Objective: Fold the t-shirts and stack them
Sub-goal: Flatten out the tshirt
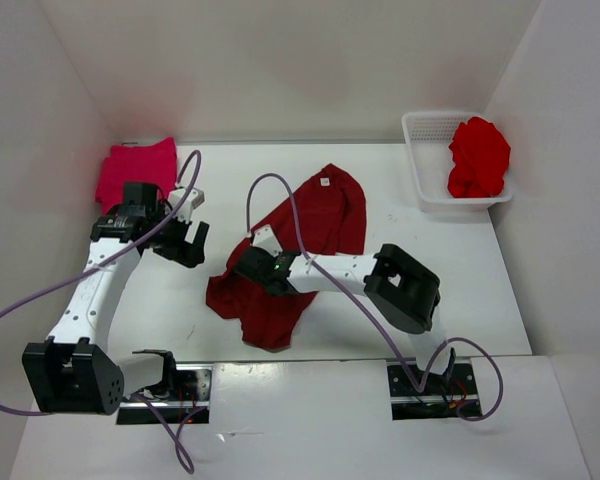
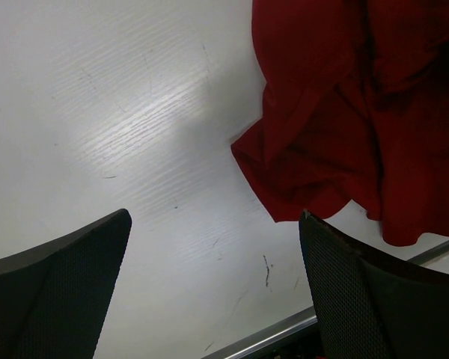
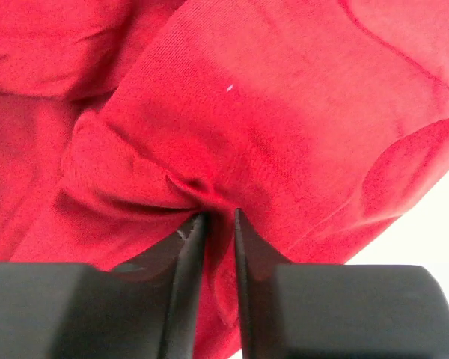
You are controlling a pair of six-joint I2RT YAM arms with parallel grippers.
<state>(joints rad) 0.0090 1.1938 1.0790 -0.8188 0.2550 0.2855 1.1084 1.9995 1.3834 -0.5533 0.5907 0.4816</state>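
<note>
White worktop (image 1: 450, 300) carried the dark maroon t-shirt (image 1: 320, 225) crumpled at its middle; you were, I judge, starting its fold. Your right hand (image 3: 218, 217) was closed to a slit, pinching a ridge of that cloth, while your left hand (image 2: 215, 215) hung wide open, empty, beside its edge. Next, the shirt called for a second hold to spread it flat.

maroon t-shirt (image 3: 284, 112): matt fine-knit cloth, soft creases. table (image 2: 135, 112): white, smooth, slight sheen (faint grain lines, dark scuffs). basket (image 1: 417, 160): white plastic mesh. left gripper fingers (image 2: 52, 299): matt black, dotted texture. right gripper fingers (image 3: 176, 299): smooth black plastic.
</note>
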